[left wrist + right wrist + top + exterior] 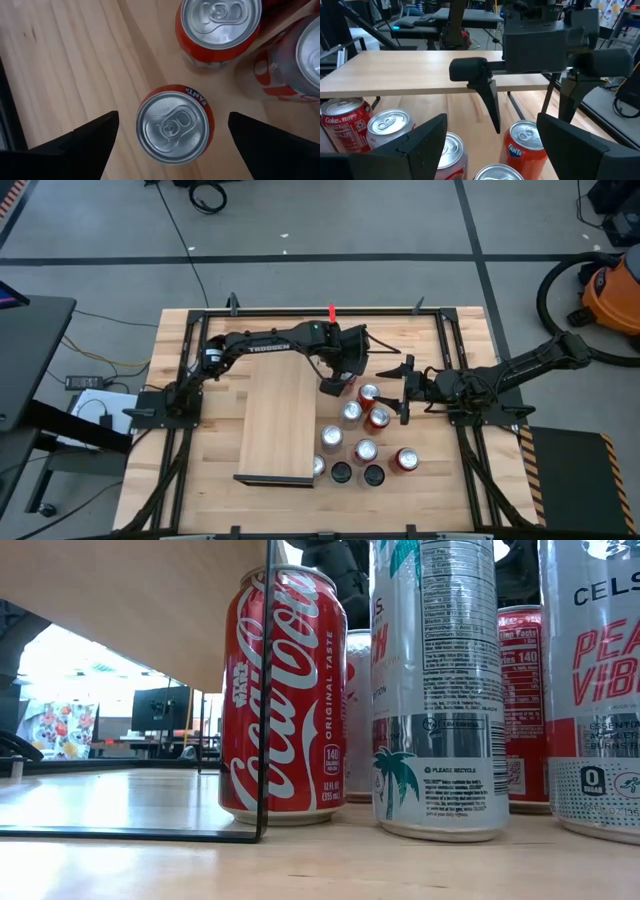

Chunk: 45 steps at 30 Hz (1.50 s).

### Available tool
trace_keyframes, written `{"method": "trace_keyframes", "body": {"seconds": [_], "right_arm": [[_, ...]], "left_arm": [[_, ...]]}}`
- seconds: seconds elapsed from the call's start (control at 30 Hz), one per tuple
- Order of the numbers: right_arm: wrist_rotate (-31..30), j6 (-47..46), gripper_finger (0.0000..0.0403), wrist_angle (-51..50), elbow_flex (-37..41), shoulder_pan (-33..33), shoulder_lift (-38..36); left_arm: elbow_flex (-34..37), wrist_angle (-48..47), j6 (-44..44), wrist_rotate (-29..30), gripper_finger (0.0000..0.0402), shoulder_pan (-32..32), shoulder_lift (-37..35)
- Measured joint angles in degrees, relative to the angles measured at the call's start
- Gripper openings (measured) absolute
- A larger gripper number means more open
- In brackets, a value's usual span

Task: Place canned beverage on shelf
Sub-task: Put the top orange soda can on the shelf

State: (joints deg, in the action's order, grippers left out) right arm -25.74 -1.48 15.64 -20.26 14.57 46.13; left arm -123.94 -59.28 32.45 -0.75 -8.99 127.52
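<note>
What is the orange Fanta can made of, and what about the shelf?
The Fanta can looks like thin metal, likely aluminium: its top is shiny silver with a pull tab, and its side is painted orange. The shelf looks like pale, smooth wood, probably plywood: faint grain lines run along its flat top.

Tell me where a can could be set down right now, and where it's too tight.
The shelf top is bare along its whole length. The tabletop left of the shelf is bare too. Right of the shelf it is crowded: cans cluster together, with the left gripper open above a Fanta can.
</note>
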Motion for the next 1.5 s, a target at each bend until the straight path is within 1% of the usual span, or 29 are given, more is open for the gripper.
{"method": "trace_keyframes", "body": {"seconds": [0.23, 0.37, 0.47, 0.57, 0.63, 0.97, 1.07, 1.23, 1.3, 1.43, 1.5], "right_arm": [[0.33, -0.01, 0.0318, 0.07, -0.01, 0.0, 0.0], [0.34, -0.26, 0.0318, 0.13, 0.0, 0.04, 0.0], [0.35, -0.37, 0.0318, 0.15, 0.0, 0.09, 0.0], [0.35, -0.37, 0.0318, 0.15, -0.01, 0.11, 0.0], [0.35, -0.35, 0.0318, 0.17, 0.0, 0.11, 0.0], [0.35, -0.28, 0.0318, 0.15, 0.0, 0.11, 0.0], [0.35, -0.28, 0.0318, 0.15, -0.01, 0.11, 0.0], [0.35, -0.28, 0.0318, 0.15, 0.01, 0.11, 0.0], [0.35, -0.28, 0.0318, 0.15, 0.01, 0.11, 0.0], [0.27, -0.32, 0.0318, 0.13, 0.0, 0.11, 0.0], [-0.7, -0.44, 0.0318, 0.13, 0.0, 0.11, -0.02]], "left_arm": [[0.06, -0.34, -0.21, -0.53, 0.0389, -0.11, 0.04], [1.96, -0.36, -0.29, -0.51, 0.0389, -0.13, 0.97], [4.43, 2.6, -0.13, 1.08, 0.0389, -0.15, 0.85], [5.51, 2.53, -0.35, 2.61, 0.0389, -0.17, 0.9], [6.22, 3.64, -0.39, 2.61, 0.0389, -0.16, 0.87], [6.4, 6.33, -4.56, 2.42, 0.0388, -0.13, 0.87], [6.4, 6.5, -4.85, 2.4, 0.0371, -0.08, 0.87], [6.36, 6.9, -6.49, 2.43, 0.031, -0.02, 0.81], [6.34, 6.9, -7.44, 2.58, 0.0291, -0.02, 0.79], [5.14, 5.28, -10.28, 4.62, 0.029, 0.0, 0.83], [3.92, 4.32, -12.01, 5.08, 0.029, -0.02, 0.7]]}}
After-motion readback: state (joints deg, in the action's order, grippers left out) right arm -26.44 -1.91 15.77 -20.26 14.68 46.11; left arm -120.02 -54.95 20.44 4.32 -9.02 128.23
